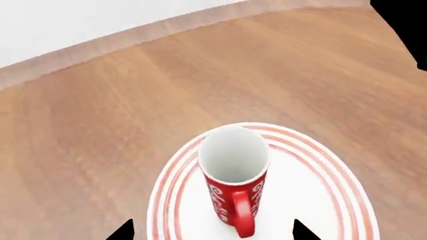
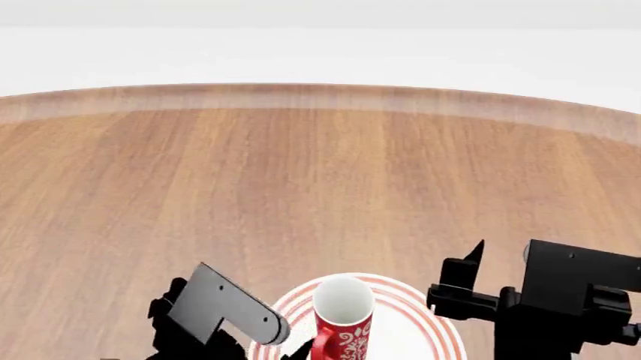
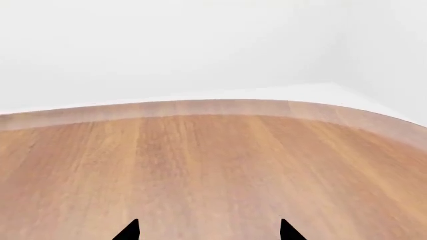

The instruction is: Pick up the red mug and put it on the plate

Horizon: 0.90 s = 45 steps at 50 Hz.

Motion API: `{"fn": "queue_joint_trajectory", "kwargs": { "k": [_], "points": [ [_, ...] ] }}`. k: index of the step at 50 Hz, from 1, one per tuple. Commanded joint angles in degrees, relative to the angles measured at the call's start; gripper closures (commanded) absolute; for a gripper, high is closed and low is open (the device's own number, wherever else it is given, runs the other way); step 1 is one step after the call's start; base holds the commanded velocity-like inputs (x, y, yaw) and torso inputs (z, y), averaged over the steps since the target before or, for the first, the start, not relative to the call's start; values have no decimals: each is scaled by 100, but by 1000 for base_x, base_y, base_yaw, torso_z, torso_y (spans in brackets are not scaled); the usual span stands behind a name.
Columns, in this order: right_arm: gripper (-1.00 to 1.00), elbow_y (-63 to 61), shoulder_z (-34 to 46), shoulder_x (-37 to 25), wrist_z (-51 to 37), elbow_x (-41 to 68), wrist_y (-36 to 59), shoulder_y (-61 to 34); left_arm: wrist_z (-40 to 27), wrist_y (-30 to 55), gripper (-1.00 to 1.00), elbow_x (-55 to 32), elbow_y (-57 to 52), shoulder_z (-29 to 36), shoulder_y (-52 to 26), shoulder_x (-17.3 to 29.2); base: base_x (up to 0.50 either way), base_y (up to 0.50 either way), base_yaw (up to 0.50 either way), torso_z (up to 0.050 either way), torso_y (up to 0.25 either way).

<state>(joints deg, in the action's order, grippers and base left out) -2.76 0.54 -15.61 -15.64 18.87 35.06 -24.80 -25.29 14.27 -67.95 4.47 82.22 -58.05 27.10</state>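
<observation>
Left gripper spread wide behind red mug (empty, upright) on plate.

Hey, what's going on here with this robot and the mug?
A two-armed robot is working at a wooden table. The red mug stands upright on the plate, so the placing looks done. The left gripper is open, its fingertips apart on either side of the mug and not gripping it. The right gripper is also open, over bare table and holding nothing.
</observation>
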Motion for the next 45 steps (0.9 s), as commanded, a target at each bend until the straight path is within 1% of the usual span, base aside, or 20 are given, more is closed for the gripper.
{"fn": "queue_joint_trajectory", "kwargs": {
  "k": [1, 2, 3, 4, 5, 6, 7, 17, 19, 21, 28, 32, 33, 45],
  "points": [
    [-100, -378, 211, -57, 145, -16, -146, 70, -705, -1037, -100, -8, -456, -852, 61, 491, 0, 0, 0, 0, 0],
    [-100, -426, 237, -64, 152, -22, -148, 81, -1080, -1215, -100, 269, -471, -924, 82, 501, 0, 0, 0, 0, 0],
    [-100, -442, 243, -67, 160, -18, -156, 82, -953, -1339, -100, 240, -521, -972, 127, 520, 0, 0, 0, 0, 0],
    [-100, -486, 262, -77, 186, -24, -209, 100, -914, -1314, -100, 35, -511, -1040, 132, 526, 0, 0, 0, 0, 0],
    [-100, -519, 272, -83, 188, -26, -214, 112, -1056, -1348, -100, 144, -489, -1050, 127, 521, 0, 0, 0, 0, 0],
    [-100, -584, 281, -90, 208, -15, -236, 132, -981, -1382, -100, 84, -489, -1084, 135, 528, 0, 0, 0, 0, 0],
    [-100, -617, 293, -98, 220, -17, -258, 143, -1166, -1458, -100, 201, -466, -1115, 160, 523, 0, 0, 0, 0, 0],
    [-100, -1011, 369, -168, 186, -65, -310, 171, -1287, -1536, -100, 248, -652, -1196, 153, 621, 0, 0, 0, 0, 0],
    [-100, -1058, 388, -169, 145, -101, -320, 166, -1340, -1601, -100, 424, -697, -1182, 150, 630, 0, 0, 0, 0, 0],
    [-100, -1143, 404, -177, 145, -96, -318, 172, -1343, -1599, -100, 355, -696, -1219, 142, 633, 0, 0, 0, 0, 0],
    [-100, -1457, 416, -243, 84, -133, -327, 216, -1525, -1651, -100, 503, -676, -1279, 97, 657, 0, 0, 0, 0, 0],
    [-100, -1695, 395, -289, 43, -127, -296, 257, -1645, -1807, -100, 663, -730, -1343, 132, 713, 0, 0, 0, 0, 0],
    [-100, -1803, 376, -306, 47, -110, -316, 286, -1761, -1875, -100, 836, -762, -1352, 136, 741, 0, 0, 0, 0, 0],
    [-100, -2262, 450, -395, -10, -193, -410, 422, -1981, -2016, -100, 1020, -1188, -1444, 157, 964, 0, 0, 0, 0, 0]
  ]
}}
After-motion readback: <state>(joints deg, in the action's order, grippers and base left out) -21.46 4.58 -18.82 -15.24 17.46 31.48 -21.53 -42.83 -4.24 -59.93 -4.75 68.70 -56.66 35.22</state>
